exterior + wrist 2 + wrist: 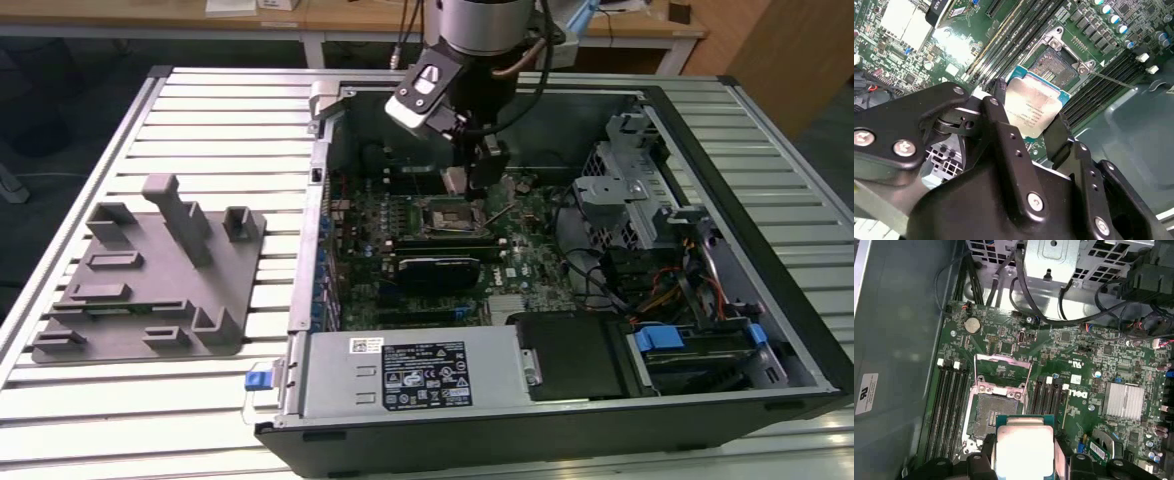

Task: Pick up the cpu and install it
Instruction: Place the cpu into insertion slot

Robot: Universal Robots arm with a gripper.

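My gripper point(470, 172) hangs inside the open computer case point(747, 130), just above the motherboard point(400, 240). It is shut on the cpu point(1031, 107), a flat square chip with a shiny silver top, held by two opposite edges between the black fingers point(1000, 100). In the first wrist view the cpu point(1024, 447) sits beside and partly over the edge of the open black socket point(994, 415), whose metal load frame point(1004, 371) is flipped up. The socket point(1056, 65) lies just beyond the chip in the second wrist view. The chip is held above the board, not seated.
A grey plastic fixture point(147, 280) with upright blocks stands on the slatted table at the exterior view's left. Memory slots point(946, 405) flank the socket. A drive cage point(627, 190), cables point(667, 290) and the power supply point(400, 370) crowd the case.
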